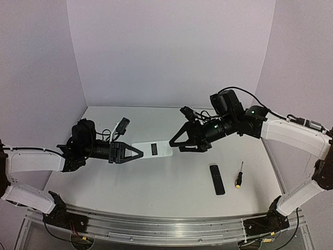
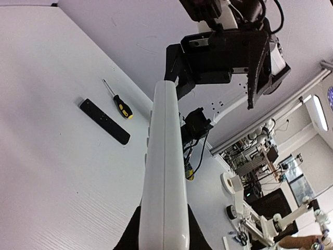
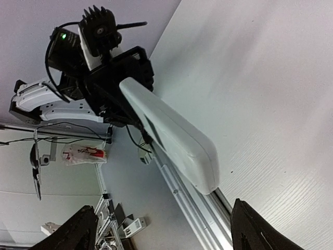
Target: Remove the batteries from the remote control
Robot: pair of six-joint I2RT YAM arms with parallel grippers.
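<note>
White remote control held between two hands above the surface

Item: long white plastic remote control [image 1: 164, 150], lying left to right over the middle of the pale surface [image 1: 156, 192] and lifted off it. A dark rectangular patch [image 1: 154, 149] shows on its upper face; what sits inside the patch cannot be made out. The left hand [image 1: 136, 152] is pinched on the remote's left end, one finger on its upper face, the other on its underside. The right hand [image 1: 175, 146] has its fingers spread wide at the remote's right end; in the right wrist view that end sits between them and touches neither. Also present, near and to the right: a flat black rectangular bar [image 1: 217, 179] lying on the surface, with a yellow-and-black-handled screwdriver [image 1: 239, 175] just to its right, the two apart.
</note>
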